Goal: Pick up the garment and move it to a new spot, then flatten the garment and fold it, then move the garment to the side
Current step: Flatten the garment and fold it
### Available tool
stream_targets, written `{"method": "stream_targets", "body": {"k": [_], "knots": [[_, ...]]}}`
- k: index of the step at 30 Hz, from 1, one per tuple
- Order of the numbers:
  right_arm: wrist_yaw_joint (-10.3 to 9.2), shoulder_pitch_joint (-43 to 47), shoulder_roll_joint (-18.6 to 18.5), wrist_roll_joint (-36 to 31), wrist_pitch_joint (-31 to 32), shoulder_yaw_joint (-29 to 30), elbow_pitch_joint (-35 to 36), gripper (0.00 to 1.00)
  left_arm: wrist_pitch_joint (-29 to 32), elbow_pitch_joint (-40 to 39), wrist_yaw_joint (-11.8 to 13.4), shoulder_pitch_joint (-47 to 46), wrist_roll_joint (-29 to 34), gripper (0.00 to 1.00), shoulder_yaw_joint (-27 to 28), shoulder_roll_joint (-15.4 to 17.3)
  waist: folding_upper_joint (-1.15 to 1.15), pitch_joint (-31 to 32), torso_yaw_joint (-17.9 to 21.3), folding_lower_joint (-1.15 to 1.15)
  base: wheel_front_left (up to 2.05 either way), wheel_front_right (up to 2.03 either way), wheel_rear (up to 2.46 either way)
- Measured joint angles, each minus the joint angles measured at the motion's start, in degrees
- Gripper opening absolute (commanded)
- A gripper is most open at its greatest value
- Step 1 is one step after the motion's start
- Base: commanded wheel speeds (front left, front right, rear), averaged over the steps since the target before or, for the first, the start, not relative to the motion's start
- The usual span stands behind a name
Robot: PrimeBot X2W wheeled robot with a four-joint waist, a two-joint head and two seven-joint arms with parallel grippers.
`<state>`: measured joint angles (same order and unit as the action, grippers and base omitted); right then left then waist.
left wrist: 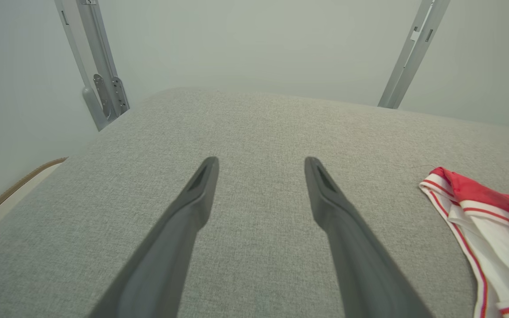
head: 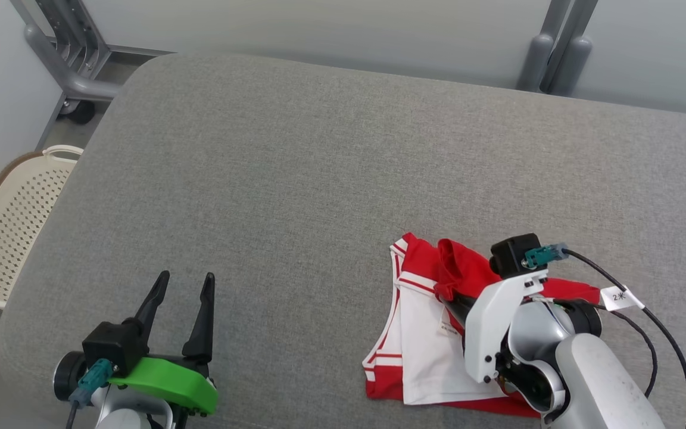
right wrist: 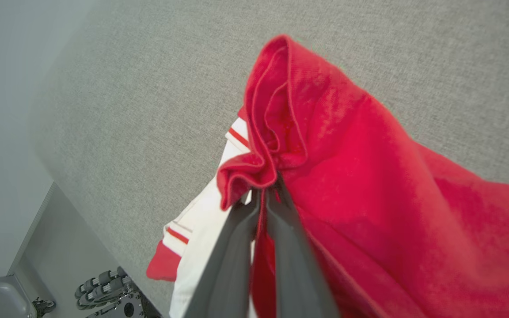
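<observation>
Right gripper [right wrist: 265, 194]: two dark fingers pressed together on a bunched red fold of the garment [right wrist: 369, 176], over the grey fabric-covered bench [right wrist: 148, 88]. Garment: red cloth draped rightward, with a white panel with red stripes lying toward the bench's lower-left edge. Beyond that edge: small grey rollers [right wrist: 104, 287], possibly a wheel assembly.

The left gripper [head: 187, 275] points forward, fingers spread wide, while the right gripper [right wrist: 267, 194] has its fingers pinched tight together.
</observation>
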<state>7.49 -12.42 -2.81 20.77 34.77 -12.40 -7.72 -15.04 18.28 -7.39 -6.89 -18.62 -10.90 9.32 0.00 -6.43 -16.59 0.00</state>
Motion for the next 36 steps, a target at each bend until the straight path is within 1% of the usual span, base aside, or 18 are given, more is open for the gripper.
{"method": "stream_targets", "body": {"k": [12, 19, 20, 21, 25, 30, 32, 36], "knots": [[0.0, -3.44, -0.02, 2.14, -3.5, -3.25, -7.69, 0.0, 0.0, -0.15, 0.0, -0.53, -0.01, 1.0, -0.08, -0.53, 0.0, -0.64, -0.78, 0.0, 0.0, 0.0, 0.0], [0.0, -5.11, -0.01, 2.77, -5.59, -3.78, -11.2, 0.0, 0.0, -0.08, 0.0, -0.55, -0.01, 1.0, -0.29, -0.6, 0.0, -0.66, -0.8, 0.0, 0.0, 0.0, 0.0], [0.0, -5.34, 0.0, 2.87, -5.95, -3.82, -11.62, 0.49, 0.0, -0.02, 0.0, -0.55, -0.01, 1.0, -0.32, -0.62, 0.0, -0.64, -0.78, 0.0, 0.0, 0.0, 0.0], [0.0, -5.57, 0.0, 3.45, -6.41, -3.71, -11.91, 1.0, 0.01, 0.02, 0.0, -0.54, -0.01, 1.0, -0.36, -0.62, 0.0, -0.62, -0.75, 0.0, 0.0, 0.0, 0.0], [0.0, -5.99, 0.0, 6.16, -8.38, -3.46, -12.1, 1.0, 0.0, 0.14, 0.0, -0.54, -0.01, 1.0, -0.45, -0.62, 0.0, -0.42, -0.64, 0.0, 0.0, 0.0, 0.0], [0.0, -6.78, 0.03, 9.89, -11.57, -1.14, -8.76, 1.0, 0.01, 0.23, 0.0, -0.46, -0.02, 1.0, -0.24, -0.62, 0.0, 0.05, -0.11, 0.0, 0.0, 0.0, 0.0], [0.0, -6.77, 0.01, 9.14, -12.79, 0.99, -7.01, 1.0, 0.0, 0.24, 0.0, -0.37, -0.01, 1.0, -0.13, -0.59, 0.0, 0.31, 0.15, 0.0, 0.0, 0.0, 0.0], [0.0, -5.03, 0.01, 3.72, -13.12, 5.65, -2.93, 1.0, 0.0, -0.15, 0.0, -0.07, 0.0, 1.0, -0.12, -0.45, 0.0, 0.92, 0.75, 0.0, 0.0, 0.0, 0.0]]}}
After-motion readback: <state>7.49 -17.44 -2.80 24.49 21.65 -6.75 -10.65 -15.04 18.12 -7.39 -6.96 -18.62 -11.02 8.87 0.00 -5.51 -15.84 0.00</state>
